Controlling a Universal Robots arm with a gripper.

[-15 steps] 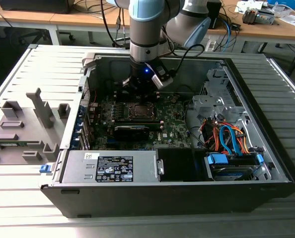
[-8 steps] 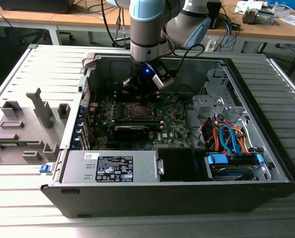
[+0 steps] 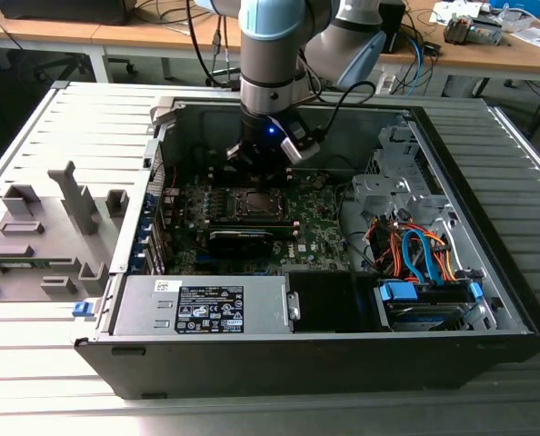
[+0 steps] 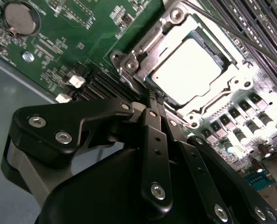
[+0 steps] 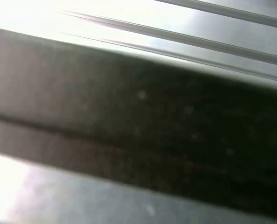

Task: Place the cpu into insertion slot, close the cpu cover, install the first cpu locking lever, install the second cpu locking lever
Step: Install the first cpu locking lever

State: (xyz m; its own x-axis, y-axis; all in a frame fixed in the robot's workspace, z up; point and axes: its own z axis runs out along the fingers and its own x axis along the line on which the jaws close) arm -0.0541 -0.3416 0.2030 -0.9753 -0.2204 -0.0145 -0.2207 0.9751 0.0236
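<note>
— What does your exterior view give you?
— Your black gripper [image 3: 263, 150] hangs inside the open black computer case [image 3: 488, 300], just above the square silver-rimmed insertion slot [image 3: 255, 203]; a long black graphics card [image 3: 241, 238] lies just beside it.

— And your second wrist view?
— The flat silver-grey cpu [image 4: 187, 69] sits in the slot under the thin silver metal cpu cover [image 4: 231, 63]. Your jaws are pressed together, tips near the frame's edge.

— First wrist view?
— A blurred dark band between pale surfaces.
</note>
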